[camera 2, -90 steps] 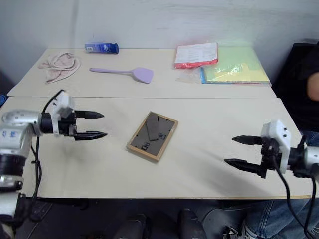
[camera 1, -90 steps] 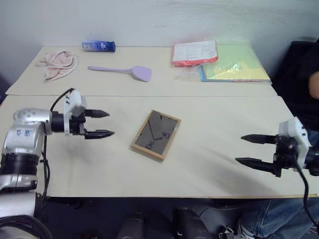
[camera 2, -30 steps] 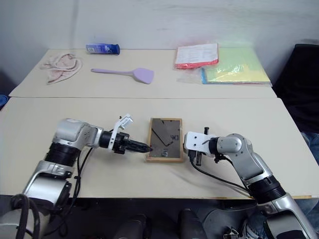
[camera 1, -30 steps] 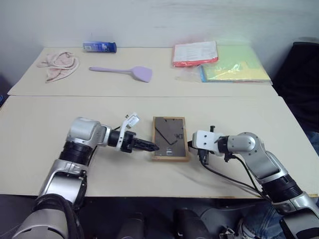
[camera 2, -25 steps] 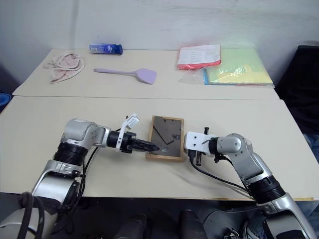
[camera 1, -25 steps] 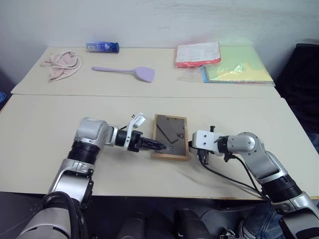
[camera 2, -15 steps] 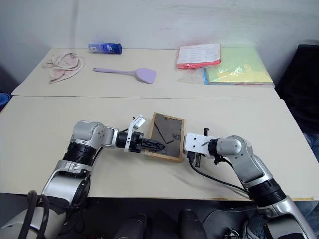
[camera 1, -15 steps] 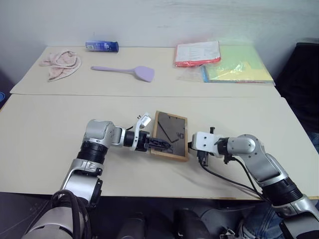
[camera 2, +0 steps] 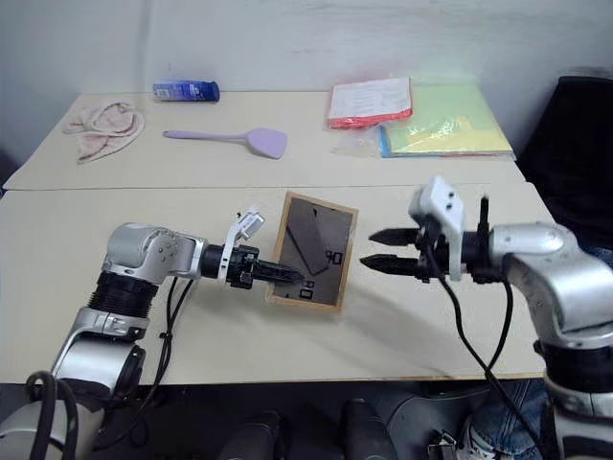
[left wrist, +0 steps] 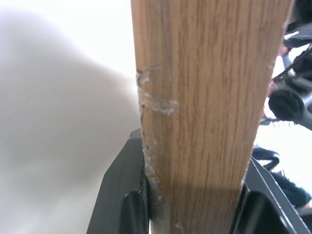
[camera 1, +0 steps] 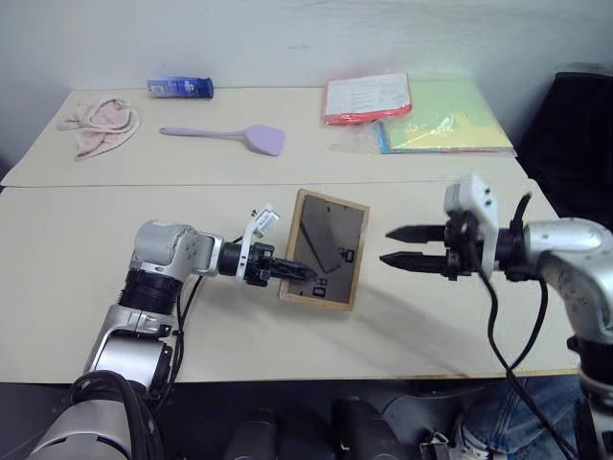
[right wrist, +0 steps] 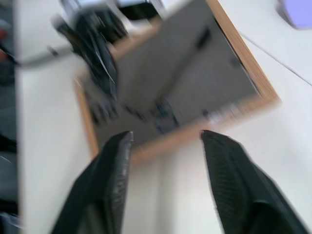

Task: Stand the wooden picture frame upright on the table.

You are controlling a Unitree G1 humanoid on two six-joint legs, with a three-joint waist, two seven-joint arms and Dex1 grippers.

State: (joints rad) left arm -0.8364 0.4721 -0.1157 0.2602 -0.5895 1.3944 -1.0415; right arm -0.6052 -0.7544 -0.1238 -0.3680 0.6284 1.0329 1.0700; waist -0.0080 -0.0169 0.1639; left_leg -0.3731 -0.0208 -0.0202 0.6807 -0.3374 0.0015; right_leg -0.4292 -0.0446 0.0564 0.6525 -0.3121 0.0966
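Raised off the table [camera 1: 86,287] since a second ago, the wooden picture frame [camera 1: 326,247] now tilts with its far edge lifted and its near edge also off the tabletop. My right gripper [camera 1: 400,246], which was shut against the frame's right side a moment ago, has pulled up and away; its two fingers stand apart, pointing at the frame from just beside it and touching nothing. My left gripper [camera 1: 299,274] is clamped on the frame's left wooden border, one finger on each face, as the left wrist view shows with the wood grain [left wrist: 204,112] pinched between my black pads. The dark back panel, with its fold-out stand lying flat against it, faces the head camera.

By my reading the job is roughly half done: the frame is up in the air but leaning, held only by my left grip. What seems left is to swing the stand out, bring the frame closer to vertical, set it on edge and stand together, then release. Letting go too early would likely drop it flat.
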